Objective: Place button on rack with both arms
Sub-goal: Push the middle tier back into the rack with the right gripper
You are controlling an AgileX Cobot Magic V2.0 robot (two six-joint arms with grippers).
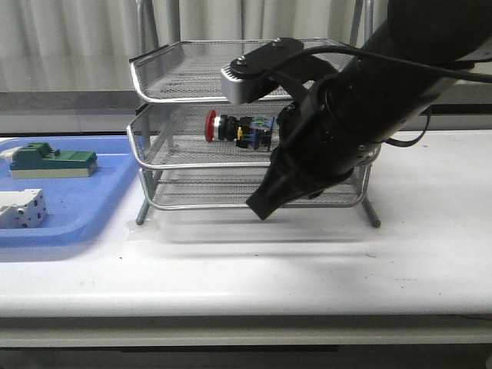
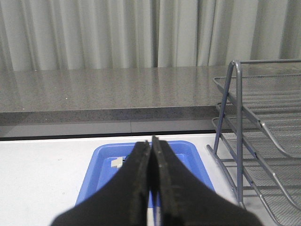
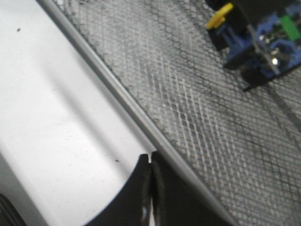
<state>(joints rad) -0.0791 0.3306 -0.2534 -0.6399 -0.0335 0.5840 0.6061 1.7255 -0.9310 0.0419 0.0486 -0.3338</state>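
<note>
While the button [image 1: 237,128] lies in the rack's [image 1: 165,157] middle tray, both grippers (left [image 2: 151,155], right [image 3: 150,165]) are pressed closed, empty.

Red-capped button [image 1: 237,128], silver mesh rack [image 1: 184,77], blue tray [image 1: 84,201]

Rack [image 1: 254,165], centre frame: silver metal mesh, shiny wire rim. Button [image 1: 237,128]: glossy red plastic cap, blue-black body. Tray [image 1: 84,201], left: smooth blue plastic. Table [image 1: 307,261]: white, faintly glossy. Arm [image 1: 361,115]: matt black.
</note>
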